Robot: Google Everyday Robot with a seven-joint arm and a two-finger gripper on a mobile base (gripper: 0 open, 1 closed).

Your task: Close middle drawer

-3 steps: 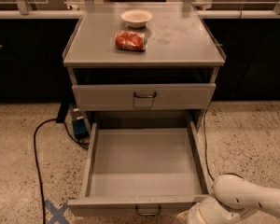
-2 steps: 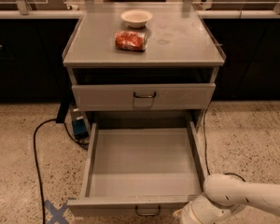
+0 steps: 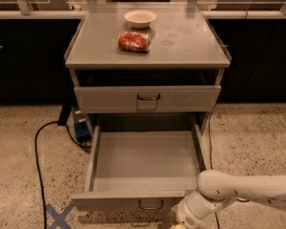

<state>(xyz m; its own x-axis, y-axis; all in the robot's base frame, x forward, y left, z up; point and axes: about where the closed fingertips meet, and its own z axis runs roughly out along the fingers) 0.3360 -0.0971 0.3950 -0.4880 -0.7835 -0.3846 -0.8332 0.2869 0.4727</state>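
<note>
The middle drawer (image 3: 148,159) is a wide grey shallow tray, pulled far out of the grey cabinet (image 3: 148,56) and empty inside. Its low front panel carries a small dark wire handle (image 3: 150,205) at the centre. My white arm (image 3: 248,190) comes in from the lower right. My gripper (image 3: 181,220) is at the bottom edge of the view, just right of the handle and close against the drawer's front panel. Its fingers are cut off by the frame edge.
Above the open drawer, a taller-fronted grey drawer (image 3: 148,99) stands slightly out. A white bowl (image 3: 140,18) and a red can (image 3: 134,41) lie on the cabinet top. A black cable (image 3: 37,161), a blue box (image 3: 81,128) and a blue tape cross (image 3: 58,217) are on the floor at left.
My arm and gripper have moved left along the drawer's front panel, closer to its handle. The drawer has moved in slightly.
</note>
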